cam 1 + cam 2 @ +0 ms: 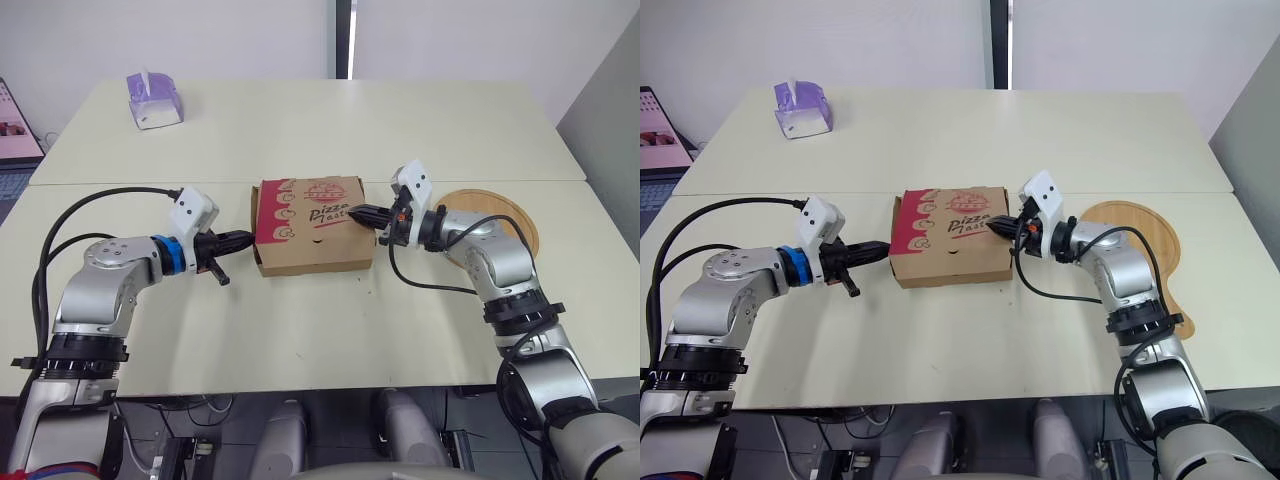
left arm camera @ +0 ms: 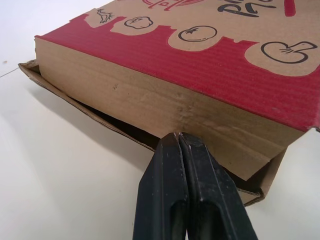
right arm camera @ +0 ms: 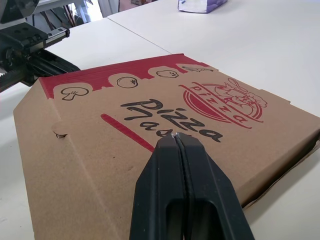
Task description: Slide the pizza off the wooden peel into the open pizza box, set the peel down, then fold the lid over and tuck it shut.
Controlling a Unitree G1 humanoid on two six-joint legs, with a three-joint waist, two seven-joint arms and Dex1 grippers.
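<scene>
The brown and red pizza box (image 1: 310, 222) lies at the table's middle with its lid folded down over it. In the left wrist view the lid's side flap (image 2: 165, 107) hangs inside the base wall, with a dark gap below it. My left gripper (image 1: 245, 238) is shut, its tips touching the box's left side. On the other side my right gripper (image 1: 357, 212) is shut too, its tips resting on the lid's lettering. The round wooden peel (image 1: 500, 215) lies flat on the table behind my right arm, with nothing on it.
A purple tissue box (image 1: 154, 99) stands at the far left of the back table. A seam (image 1: 150, 183) between the two tables runs just behind the pizza box. A grey wall (image 1: 610, 110) rises at the right.
</scene>
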